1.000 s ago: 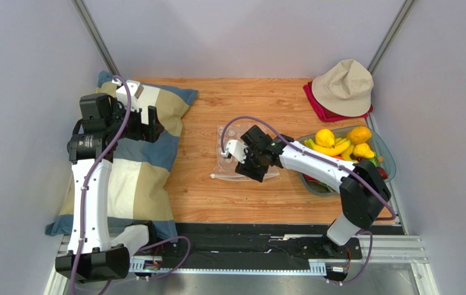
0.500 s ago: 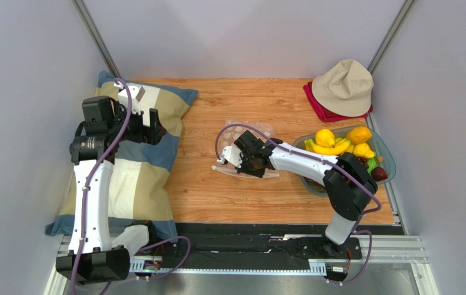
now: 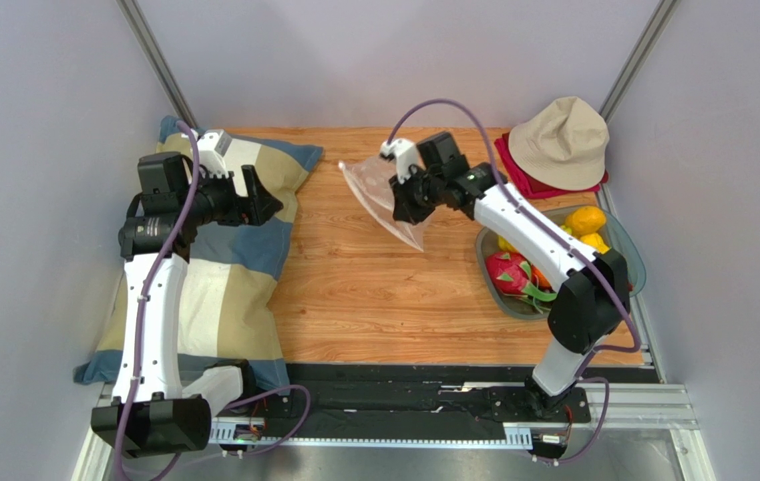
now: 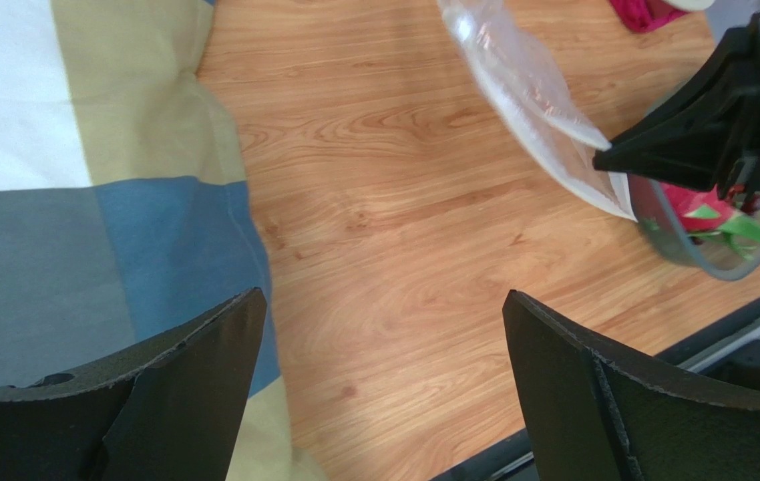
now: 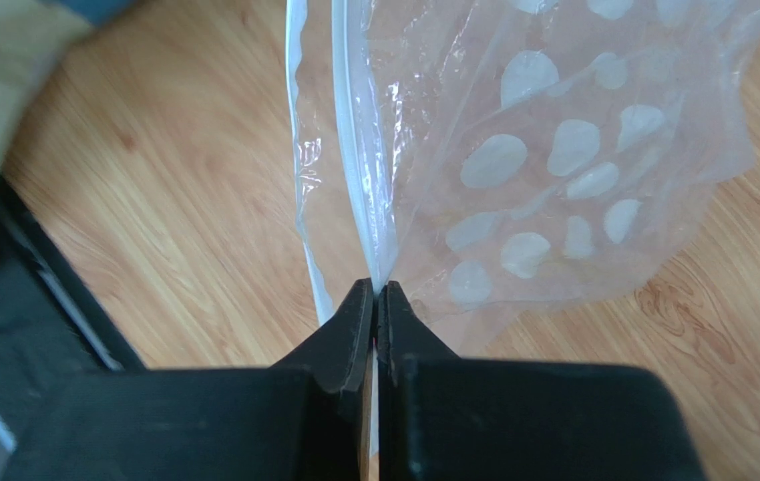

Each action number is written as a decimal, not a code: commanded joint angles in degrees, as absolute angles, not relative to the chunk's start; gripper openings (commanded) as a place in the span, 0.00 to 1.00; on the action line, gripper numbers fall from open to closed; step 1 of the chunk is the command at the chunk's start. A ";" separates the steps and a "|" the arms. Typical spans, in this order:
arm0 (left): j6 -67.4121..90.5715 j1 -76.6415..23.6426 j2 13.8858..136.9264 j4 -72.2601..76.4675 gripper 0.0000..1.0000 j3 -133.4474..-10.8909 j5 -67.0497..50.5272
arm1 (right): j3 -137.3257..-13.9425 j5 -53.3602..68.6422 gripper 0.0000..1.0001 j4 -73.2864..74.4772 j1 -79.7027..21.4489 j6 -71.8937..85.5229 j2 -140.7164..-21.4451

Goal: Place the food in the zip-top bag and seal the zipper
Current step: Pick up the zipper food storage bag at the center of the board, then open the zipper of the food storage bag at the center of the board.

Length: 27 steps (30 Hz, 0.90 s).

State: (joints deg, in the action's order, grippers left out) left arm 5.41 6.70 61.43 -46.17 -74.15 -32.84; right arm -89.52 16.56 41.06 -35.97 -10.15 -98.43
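Overhead view of a wooden table with two robot arms. A clear bowl (image 3: 482, 263) of food sits at the right edge, holding a pink dragon fruit (image 3: 509, 273) and an orange (image 3: 585, 218), among other fruit.

Just left of the bowl and farther back, the right gripper (image 5: 376, 291) is clamped tight on the bag (image 5: 555, 150). It pinches the whitish zipper (image 5: 359, 150) at the mouth edge. The dotted bag hangs limp from that one pinch and appears clear of the table. Its lower corner reaches toward the bowl's near-left rim. No food is in it.

Well left of the bowl, the left gripper (image 4: 382, 301) hovers over a pillow (image 3: 223, 291), jaws spread wide and holding nothing.

Risks, as a judgement: the grip is a thin nip on slick plastic, so the bag could slip free under any tug or added weight. Held at a single point, the mouth may sag shut, so fruit could fall outside it. The dangling corner could also catch on the bowl.
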 commanded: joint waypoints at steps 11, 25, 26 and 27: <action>22.32 -4.38 69.78 -35.42 0.84 -84.46 -34.90 | -90.70 42.62 0.00 13.19 -32.34 38.48 -95.00; 27.14 -9.84 75.67 -29.64 0.72 -78.50 -40.51 | -85.52 39.29 0.00 9.84 -35.94 38.76 -97.21; 27.68 -10.02 76.02 -29.01 0.72 -77.88 -40.95 | -85.34 39.20 0.00 9.50 -36.03 38.76 -97.29; 27.86 -10.28 76.46 -28.92 0.71 -77.52 -41.13 | -85.17 39.20 0.00 9.41 -36.21 38.67 -97.56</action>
